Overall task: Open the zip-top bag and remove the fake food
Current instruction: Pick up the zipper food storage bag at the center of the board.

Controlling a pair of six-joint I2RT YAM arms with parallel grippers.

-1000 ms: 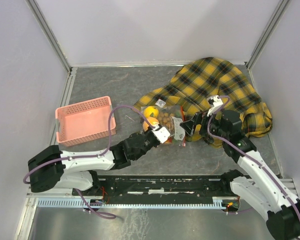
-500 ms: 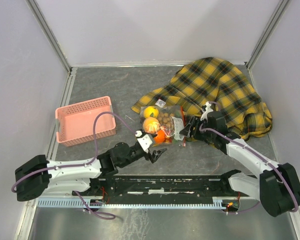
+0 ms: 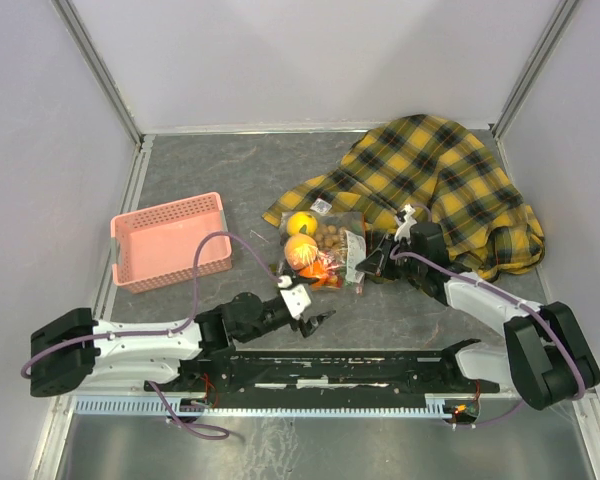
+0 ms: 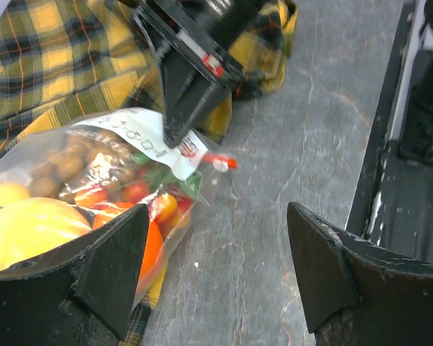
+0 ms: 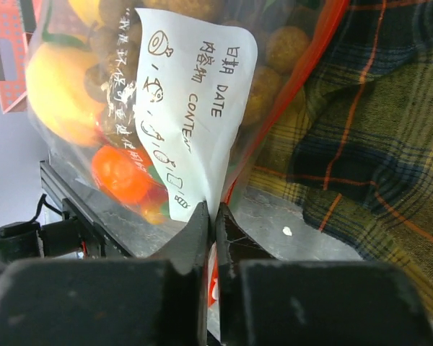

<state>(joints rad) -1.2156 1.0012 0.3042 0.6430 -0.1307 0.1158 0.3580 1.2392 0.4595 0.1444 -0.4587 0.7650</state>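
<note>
The zip-top bag [image 3: 325,250] lies in the middle of the table, partly on the plaid cloth, with its fake food [image 3: 302,248] still inside. The food is yellow and orange round fruits, tan grapes and small red-orange pieces. My right gripper [image 3: 368,264] is shut on the bag's right edge, at the white label [image 5: 195,108] beside the red zip strip [image 4: 220,161]. In the right wrist view its jaws [image 5: 213,213] meet on the plastic. My left gripper [image 3: 315,318] stands open over bare table, just short of the bag's near corner [image 4: 166,216]. Nothing is between its fingers [image 4: 112,270].
A yellow-black plaid cloth [image 3: 450,185] covers the back right and runs under the bag. A pink slotted basket [image 3: 170,240] stands at the left. The arms' black base rail [image 3: 330,370] lines the near edge, and grey walls close in three sides.
My left gripper opened and drew back toward the near edge. My right gripper moved in low at the bag's right edge and shut on it.
</note>
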